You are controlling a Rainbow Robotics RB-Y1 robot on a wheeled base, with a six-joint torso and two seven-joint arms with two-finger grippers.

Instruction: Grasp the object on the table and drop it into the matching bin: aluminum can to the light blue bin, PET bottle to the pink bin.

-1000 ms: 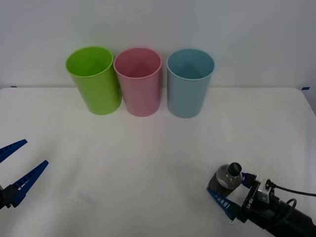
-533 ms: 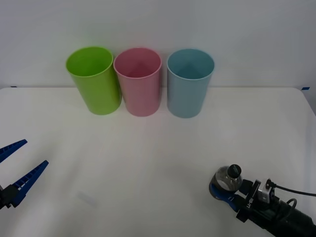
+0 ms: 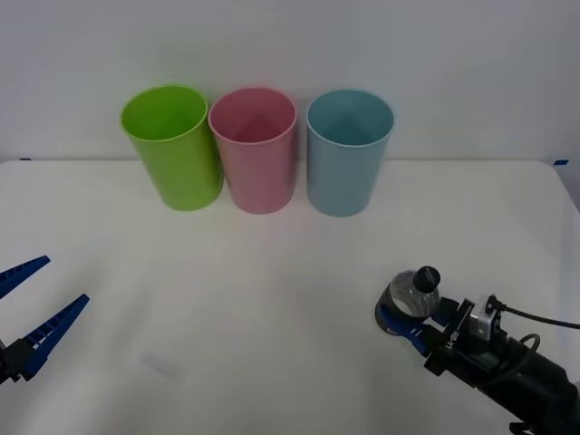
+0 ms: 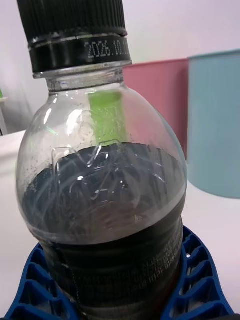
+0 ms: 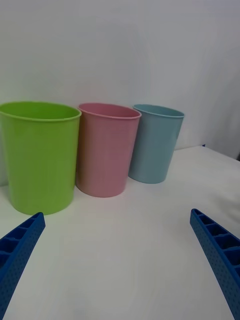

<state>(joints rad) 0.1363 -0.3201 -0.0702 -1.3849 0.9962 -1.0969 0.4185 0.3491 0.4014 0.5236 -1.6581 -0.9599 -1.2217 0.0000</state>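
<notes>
While the table (image 3: 272, 272) spans the whole front view, white and flat, three bins sit in a row at 12 o'clock against the far wall: lime green bin (image 3: 172, 145), the pink bin (image 3: 254, 149), the light blue bin (image 3: 348, 149), rims nearly touching, all upright and open-mouthed so a drop from above goes straight in. Lined up like that, the choice is purely by colour.

My left gripper (image 3: 27, 313) is parked at 8 o'clock, fingers spread wide, nothing between them, facing the bins. It's out of the way, idle.

My right gripper (image 3: 408, 324) is at 4 o'clock, pinching the PET bottle (image 3: 412, 299) low on its dark label. Bottle stands upright, black cap up, dark liquid up into the shoulder. Blue ribbed fingers (image 4: 200, 280) wrap both sides of the body, touching it. Low grip keeps the weight close to the pads, so I judge it stable for carrying.

I can't tell if the base is clear of the table. Pink bin lies well apart at 11 o'clock from the bottle. Next call: carry up and over that rim.
</notes>
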